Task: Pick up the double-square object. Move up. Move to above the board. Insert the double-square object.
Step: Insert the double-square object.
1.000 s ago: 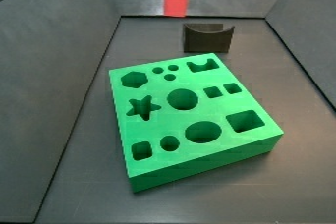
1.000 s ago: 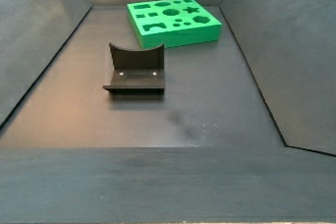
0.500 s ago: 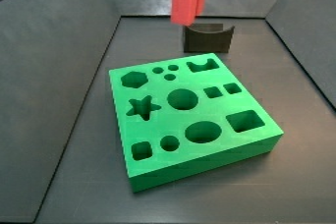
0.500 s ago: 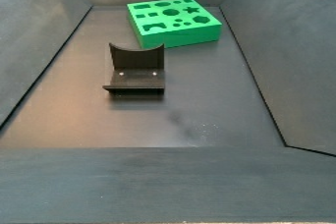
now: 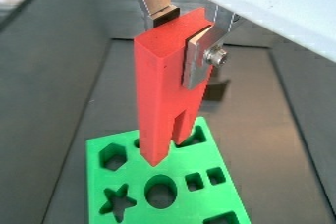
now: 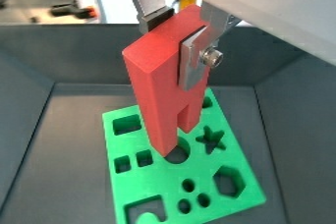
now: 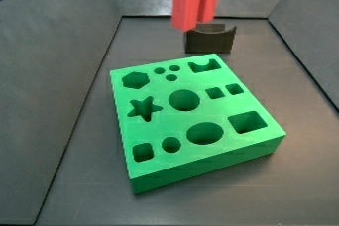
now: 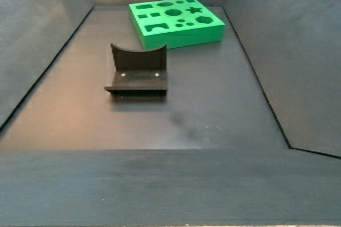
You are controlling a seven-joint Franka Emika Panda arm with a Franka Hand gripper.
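While gripper (image 5: 184, 33) hangs high above board (image 5: 105, 157), we see its silver fingers (image 5: 198, 56) pinching top of double-square object (image 5: 165, 85); bar upright in both wrist views, lower end apart from board's cut-outs; in a side view bar (image 7: 197, 0) shows above fixture (image 7: 209, 38), gripper itself out of frame; board (image 8: 176, 23) flat on bin floor, beside fixture (image 8: 138, 71)

Gripper (image 5: 184, 33) clamps bar (image 5: 167, 90) upright, above board (image 6: 144, 191); fixture (image 8: 138, 72) on floor beside board (image 8: 177, 22), apart.
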